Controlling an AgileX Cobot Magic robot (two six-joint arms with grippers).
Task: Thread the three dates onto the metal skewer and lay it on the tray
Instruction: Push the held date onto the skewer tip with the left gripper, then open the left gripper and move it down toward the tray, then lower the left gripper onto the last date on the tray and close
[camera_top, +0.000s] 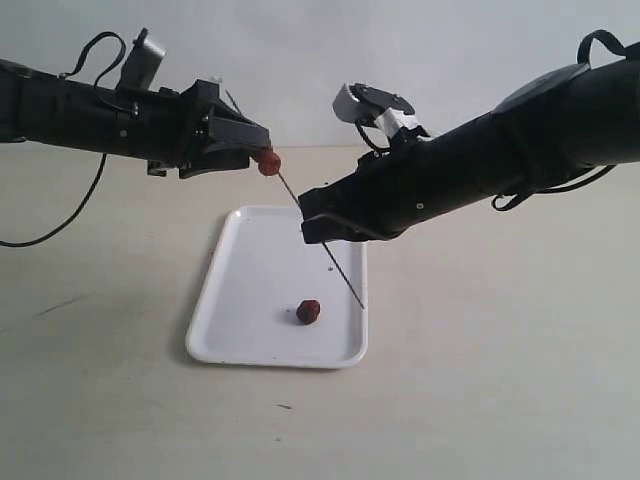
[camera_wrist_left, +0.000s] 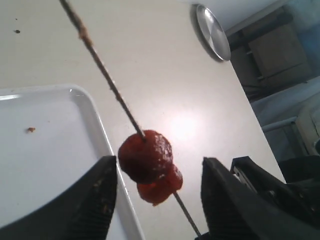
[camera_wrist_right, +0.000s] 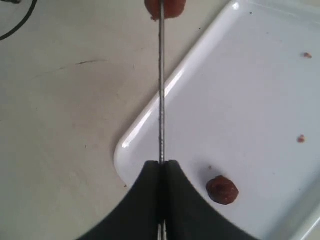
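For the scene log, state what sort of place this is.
Probably an indoor robot test bench: a bare pale tabletop, a plain wall behind it, and a white tray as almost the only prop.

1. From the exterior view the threaded dates read as a single red lump at the left hand's fingertips; their number cannot be told there
2. In the left wrist view the rear date is half hidden behind the front one, and the top edge cuts off the metal skewer
3. The right wrist view's top edge leaves only the dates' lower part, and the skewer vanishes between the right hand's pressed-together fingers
4. Both wrist views crop the tray
5. The specks on the tray are too small to identify
6. Both arms run off the exterior view's sides
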